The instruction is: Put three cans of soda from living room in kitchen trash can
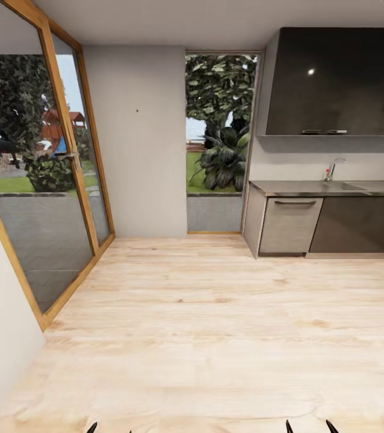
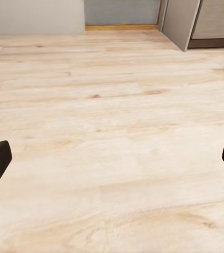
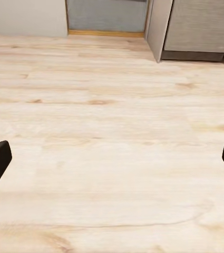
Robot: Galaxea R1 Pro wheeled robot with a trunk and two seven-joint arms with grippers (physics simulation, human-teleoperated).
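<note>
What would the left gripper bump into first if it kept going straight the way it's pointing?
Probably the wooden floor. The left gripper is open, empty and angled down at bare boards. Farther along that line stands a grey cabinet, but depth is hard to judge.

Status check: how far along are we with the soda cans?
Nothing looks done yet. Left gripper and right gripper are both open and empty over bare wood floor. The robot faces the kitchen counter and tap. All three cans remain to be fetched and binned.
</note>
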